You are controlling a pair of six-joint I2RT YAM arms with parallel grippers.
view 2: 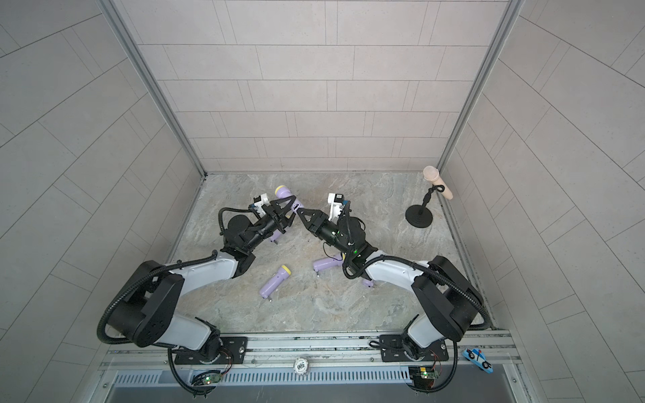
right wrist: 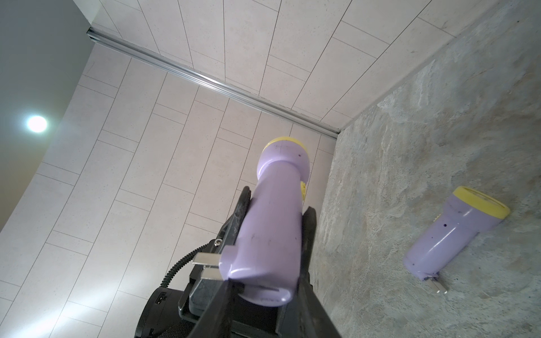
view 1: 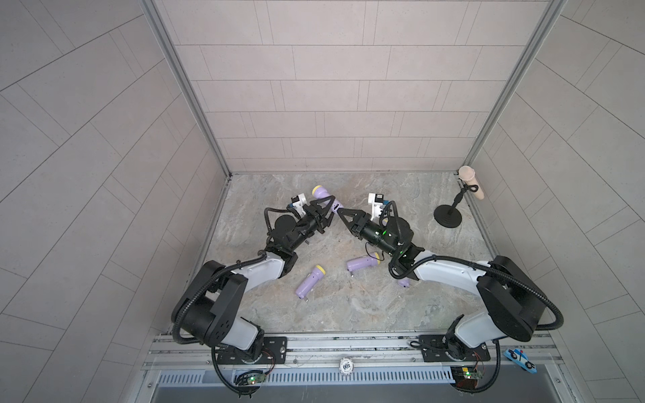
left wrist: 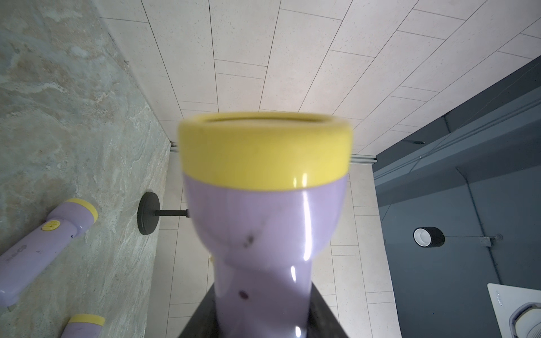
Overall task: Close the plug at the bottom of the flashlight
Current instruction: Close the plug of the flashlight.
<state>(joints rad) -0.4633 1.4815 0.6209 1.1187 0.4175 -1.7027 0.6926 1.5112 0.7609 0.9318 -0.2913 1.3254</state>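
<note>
Left tool (view 1: 328,203) clamps raised flashlight (view 1: 321,193); its plug (right wrist: 206,260) end points lower-right at right tool (view 1: 339,210), jaws part-closed, contact undetermined.

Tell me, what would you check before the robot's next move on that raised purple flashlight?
1. Grip of the left tool on the raised flashlight: ok, clamped around its body.
2. Folding of the plug prongs: not ok, they stick out.
3. Place of the right tool: ok, at the flashlight's bottom end.
4. Contact of the right tool with the prongs: cannot tell.
5. Room around the spare flashlight: ok, it lies clear of both tools.
</note>
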